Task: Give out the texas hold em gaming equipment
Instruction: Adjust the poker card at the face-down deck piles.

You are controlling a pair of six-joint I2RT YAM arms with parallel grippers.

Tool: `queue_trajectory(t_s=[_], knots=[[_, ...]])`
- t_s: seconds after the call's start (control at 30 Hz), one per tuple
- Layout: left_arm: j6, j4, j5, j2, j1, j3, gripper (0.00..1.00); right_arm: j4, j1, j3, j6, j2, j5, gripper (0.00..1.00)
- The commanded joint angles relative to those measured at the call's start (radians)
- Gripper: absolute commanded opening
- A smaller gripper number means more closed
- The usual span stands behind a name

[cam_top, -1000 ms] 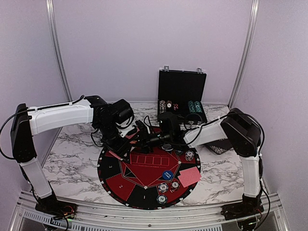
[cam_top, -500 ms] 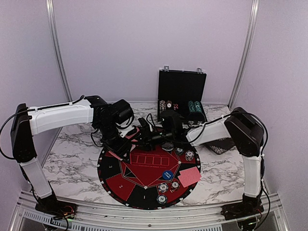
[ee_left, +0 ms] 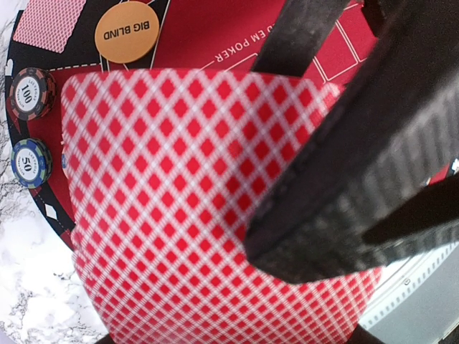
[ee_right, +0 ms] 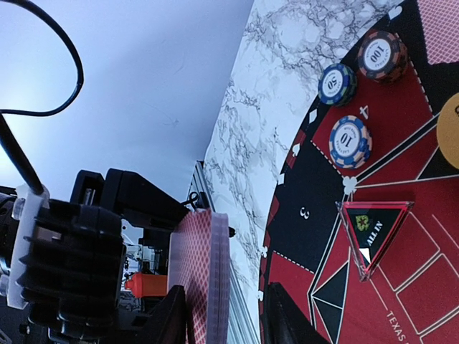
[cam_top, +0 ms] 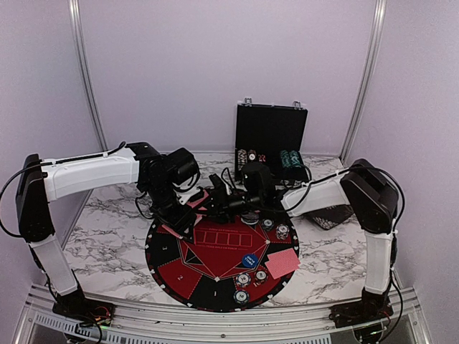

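From above: the left claw [cam_top: 191,203] grips a deck of cards [cam_top: 199,196] over the far left rim of the round mat [cam_top: 188,276], with the right claw [cam_top: 214,202] just beside it. Left wrist view: red diamond backs fill the picture, one black finger [ee_left: 337,193] pressed on the top card; an orange disc [ee_left: 127,31] lies on the mat beyond. Right wrist view: the deck stands edge-on between the right claw's parted fingers [ee_right: 283,319], a gap on one side; three chips [ee_right: 350,141] sit near the marble bench [ee_right: 287,43].
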Motion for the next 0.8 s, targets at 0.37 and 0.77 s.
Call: queue_trajectory(t_s=[0.37,0.77], knots=[[0.007,-0.013,0.001,0.004,-0.004,0.021,0.5,-0.031,-0.022,-0.016,-0.025,-0.076,0.016,0.31],[0.008,-0.012,0.0,0.003,-0.004,0.024,0.5,-0.033,-0.025,-0.034,-0.024,-0.11,0.019,0.25]])
